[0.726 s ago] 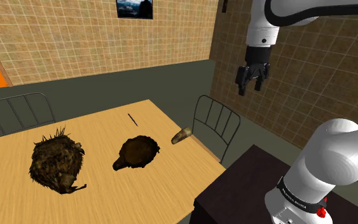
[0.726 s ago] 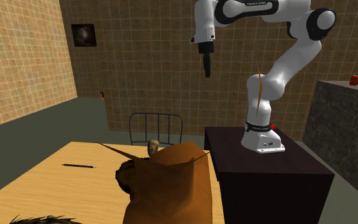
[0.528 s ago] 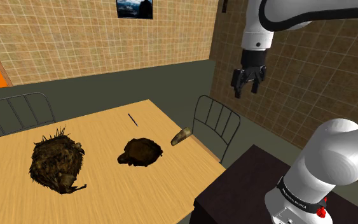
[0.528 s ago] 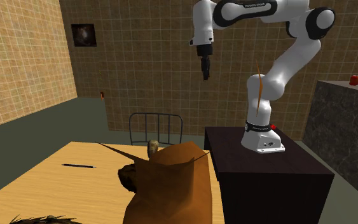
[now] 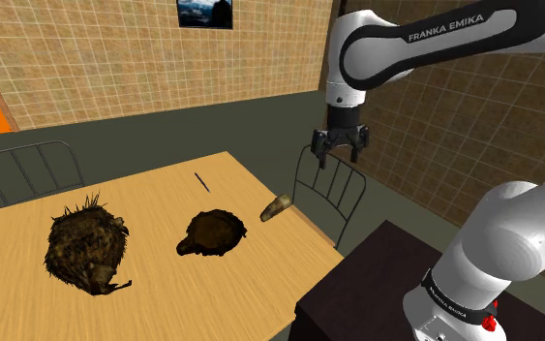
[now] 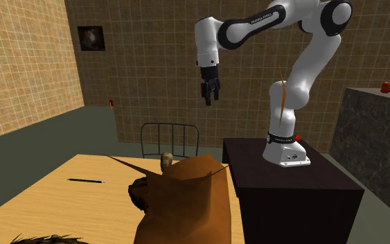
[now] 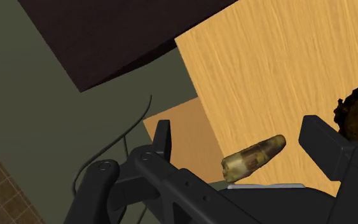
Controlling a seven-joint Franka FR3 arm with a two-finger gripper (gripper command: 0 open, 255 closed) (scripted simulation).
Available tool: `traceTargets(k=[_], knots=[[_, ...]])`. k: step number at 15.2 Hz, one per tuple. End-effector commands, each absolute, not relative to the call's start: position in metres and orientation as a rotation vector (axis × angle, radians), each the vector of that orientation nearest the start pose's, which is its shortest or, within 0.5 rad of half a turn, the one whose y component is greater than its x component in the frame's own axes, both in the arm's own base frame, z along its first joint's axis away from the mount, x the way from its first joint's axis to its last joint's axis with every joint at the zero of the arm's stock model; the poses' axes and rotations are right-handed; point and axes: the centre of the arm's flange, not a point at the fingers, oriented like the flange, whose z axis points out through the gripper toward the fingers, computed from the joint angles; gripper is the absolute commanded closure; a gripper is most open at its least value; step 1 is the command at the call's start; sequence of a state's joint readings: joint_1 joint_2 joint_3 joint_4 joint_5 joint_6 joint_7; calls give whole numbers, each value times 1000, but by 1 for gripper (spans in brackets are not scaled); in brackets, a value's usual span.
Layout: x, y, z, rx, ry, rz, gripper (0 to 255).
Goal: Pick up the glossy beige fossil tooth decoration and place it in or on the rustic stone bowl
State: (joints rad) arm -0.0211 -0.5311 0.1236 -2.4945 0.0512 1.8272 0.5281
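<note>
tool [image 5: 340,152] [image 7: 244,137] – black two-finger, jaws wide, empty, has swung lower, toward the light wooden counter [image 5: 164,291] | glossy beige tapered fossil tooth [image 5: 278,207] [image 7: 254,156] lies untouched at the counter's near edge, framed between the fingers | rough dark-brown bowl [image 5: 212,232] beyond – likely descent, then grasp
</note>
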Motion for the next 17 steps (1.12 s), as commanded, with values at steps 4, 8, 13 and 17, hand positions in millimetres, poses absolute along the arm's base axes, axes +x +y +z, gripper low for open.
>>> traceTargets(k=[4,8,13,17], knots=[[414,61,410,-3054,1005,207,0],[450,69,371,-2998,1216,209,0],[497,71,322,-2907,1474,210,0],[534,66,283,-2817,1676,210,0]])
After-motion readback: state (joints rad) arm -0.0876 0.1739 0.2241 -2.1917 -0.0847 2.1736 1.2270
